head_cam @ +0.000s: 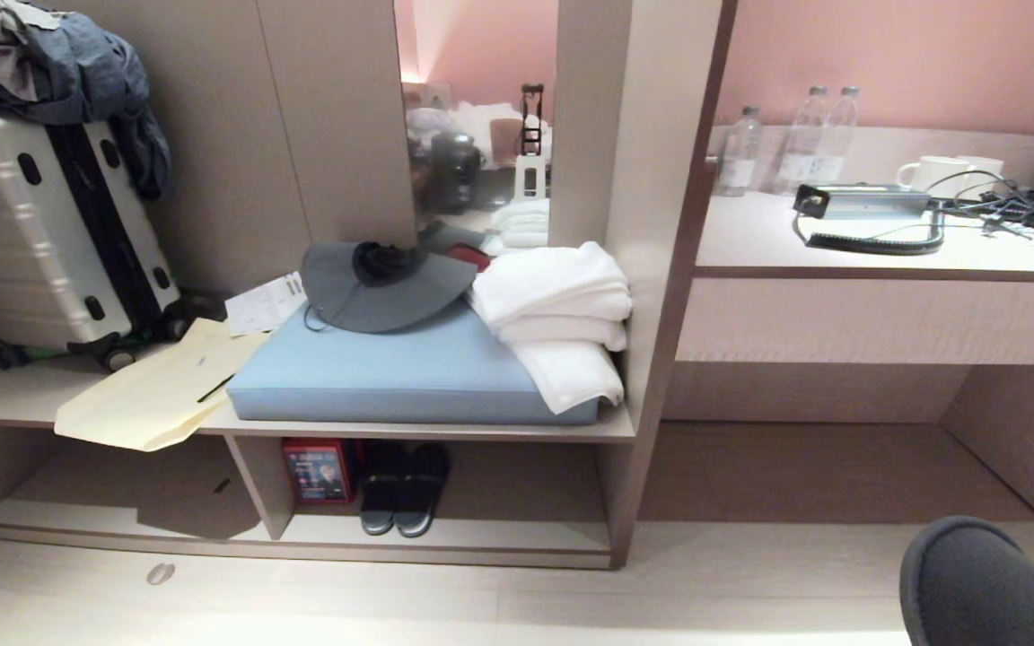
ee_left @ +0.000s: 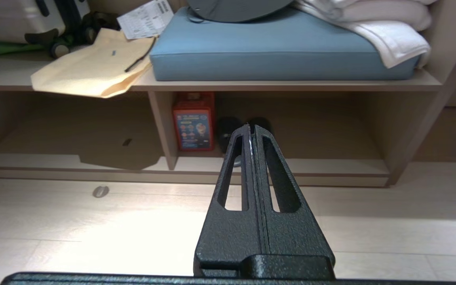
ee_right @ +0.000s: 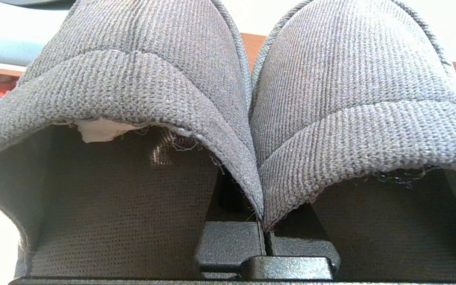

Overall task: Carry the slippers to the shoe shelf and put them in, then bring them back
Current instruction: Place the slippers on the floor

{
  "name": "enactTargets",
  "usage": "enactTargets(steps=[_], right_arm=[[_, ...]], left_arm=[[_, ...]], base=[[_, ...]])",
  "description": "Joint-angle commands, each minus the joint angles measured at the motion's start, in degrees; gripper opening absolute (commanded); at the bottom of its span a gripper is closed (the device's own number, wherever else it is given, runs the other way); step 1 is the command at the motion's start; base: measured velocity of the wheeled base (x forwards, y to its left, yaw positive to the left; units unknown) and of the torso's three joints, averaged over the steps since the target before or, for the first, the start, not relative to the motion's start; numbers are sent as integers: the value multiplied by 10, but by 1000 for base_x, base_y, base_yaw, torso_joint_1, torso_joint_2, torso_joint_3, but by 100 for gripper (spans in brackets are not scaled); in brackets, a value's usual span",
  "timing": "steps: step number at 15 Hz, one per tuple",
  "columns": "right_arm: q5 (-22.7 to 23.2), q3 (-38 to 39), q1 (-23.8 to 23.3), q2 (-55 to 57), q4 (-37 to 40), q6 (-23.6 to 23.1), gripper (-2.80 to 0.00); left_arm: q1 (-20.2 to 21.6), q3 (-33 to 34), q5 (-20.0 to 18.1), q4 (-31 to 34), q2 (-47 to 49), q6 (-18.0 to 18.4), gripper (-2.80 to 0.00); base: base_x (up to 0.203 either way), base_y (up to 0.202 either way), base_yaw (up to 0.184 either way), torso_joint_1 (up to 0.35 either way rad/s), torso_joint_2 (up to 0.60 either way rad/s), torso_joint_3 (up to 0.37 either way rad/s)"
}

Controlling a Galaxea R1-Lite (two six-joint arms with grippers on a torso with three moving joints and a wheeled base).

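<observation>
Right of the shoe shelf (head_cam: pixel 499 536), right gripper (ee_right: pixel 263 233) is pinching two slippers (ee_right: pixel 133 79) by their adjoining edges; left gripper (ee_left: pixel 250 130) is hanging pressed together.

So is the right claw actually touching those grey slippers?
Touching. The right wrist view shows the right gripper shut on the slippers, their inner edges pinched together between its jaws.

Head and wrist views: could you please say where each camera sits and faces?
Head view: high, looking down at the beige wood-grain shoe shelf; dark grey knit slippers at lower right, no arm.
Left wrist view: behind the shut left gripper, facing that shelf.
Right wrist view: behind the right gripper clamping the slippers.
Head and left wrist share the flat blue cushion.
</observation>
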Motion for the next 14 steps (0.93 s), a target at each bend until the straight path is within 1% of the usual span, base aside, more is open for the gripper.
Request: enactTargets(steps=[1,14], right_arm=[[0,0,0,1,0,1,-280],[0,0,0,1,0,1,-280]], left_arm=[[0,0,-1,-1,0,0,-280],[0,0,-1,-1,0,0,-280]], base=[[0,-195,3,2,7,2],[0,-197,1,2,2,2]])
